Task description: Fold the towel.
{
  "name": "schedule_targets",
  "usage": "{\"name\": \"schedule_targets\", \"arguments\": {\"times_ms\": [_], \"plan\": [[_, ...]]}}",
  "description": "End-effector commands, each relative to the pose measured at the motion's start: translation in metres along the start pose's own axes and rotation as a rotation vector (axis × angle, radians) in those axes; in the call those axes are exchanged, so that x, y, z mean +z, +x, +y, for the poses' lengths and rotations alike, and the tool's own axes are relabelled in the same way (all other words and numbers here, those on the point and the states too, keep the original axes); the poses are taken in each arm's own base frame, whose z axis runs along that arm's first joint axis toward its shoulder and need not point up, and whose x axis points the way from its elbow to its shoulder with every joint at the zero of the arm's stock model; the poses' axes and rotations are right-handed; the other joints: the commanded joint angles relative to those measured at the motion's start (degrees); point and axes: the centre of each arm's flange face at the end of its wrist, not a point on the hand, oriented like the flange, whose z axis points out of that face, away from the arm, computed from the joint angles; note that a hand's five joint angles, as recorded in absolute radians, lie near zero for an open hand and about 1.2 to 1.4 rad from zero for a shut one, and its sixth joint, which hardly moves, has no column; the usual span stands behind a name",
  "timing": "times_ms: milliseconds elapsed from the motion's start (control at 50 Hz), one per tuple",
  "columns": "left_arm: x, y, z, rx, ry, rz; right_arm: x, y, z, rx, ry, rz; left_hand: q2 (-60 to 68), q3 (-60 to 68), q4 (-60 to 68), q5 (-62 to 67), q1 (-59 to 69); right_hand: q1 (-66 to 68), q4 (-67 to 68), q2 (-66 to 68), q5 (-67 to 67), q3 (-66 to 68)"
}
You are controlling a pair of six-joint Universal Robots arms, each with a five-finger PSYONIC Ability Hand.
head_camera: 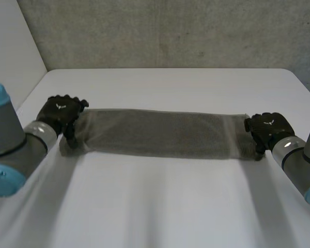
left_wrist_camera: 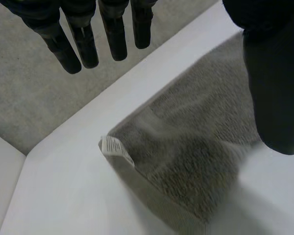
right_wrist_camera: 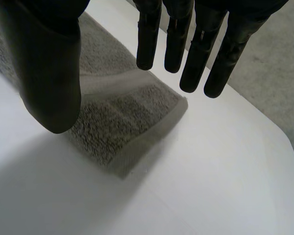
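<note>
So, the grey towel [head_camera: 160, 133] lies flat on the white table [head_camera: 160, 206] as a long narrow strip running side to side, and from its thick edges I judge it is doubled lengthwise. My left hand [head_camera: 62, 114] sits at its left end and my right hand [head_camera: 268, 129] at its right end. In both wrist views the fingers [left_wrist_camera: 85, 46] hang straight with the thumb [left_wrist_camera: 274, 88] set well apart, spread wide over the cloth and pinching nothing. I read this as the moment just after letting go from the lengthwise fold. The next fold calls for lowering each hand onto its end, closing fingers and thumb through all the layers, then carrying one end across to meet the other while keeping the edges lined up. A small white label [left_wrist_camera: 115, 148] is sewn at the corner beneath my left hand; it shows faint dark marks, but I cannot read any writing or brand
</note>
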Motion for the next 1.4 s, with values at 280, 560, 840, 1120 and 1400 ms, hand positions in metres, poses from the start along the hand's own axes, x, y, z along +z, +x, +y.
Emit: {"name": "schedule_targets", "arguments": {"times_ms": [280,560,840,1120,1400], "plan": [[0.015,-0.002,0.053,0.089,-0.083,-0.027,0.022,0.001,0.027,0.017,-0.016,-0.007,-0.72,-0.77,0.15,-10.97,0.39,14.52,14.61,14.86,13.95,14.58],[0.015,-0.002,0.054,0.087,-0.082,-0.029,0.037,0.021,0.033,0.032,-0.036,0.043,-0.89,-0.94,-0.02,-11.13,0.22,50.80,50.88,51.13,50.23,50.86],[0.014,-0.002,0.052,0.086,-0.077,-0.030,0.036,0.047,0.049,-0.027,-0.080,0.062,-1.06,-1.11,-0.19,-11.30,0.05,8.67,8.76,9.01,8.10,8.73],[0.014,-0.003,0.052,0.085,-0.075,-0.033,0.028,0.029,0.044,0.016,-0.006,-0.081,-1.39,-1.45,-0.52,-11.64,-0.28,1.40,1.49,1.74,0.83,1.46],[0.014,-0.003,0.052,0.085,-0.075,-0.033,0.039,0.027,0.050,0.012,0.027,-0.070,-1.56,-1.61,-0.69,-11.81,-0.45,9.98,10.06,10.32,9.41,10.04]]}}
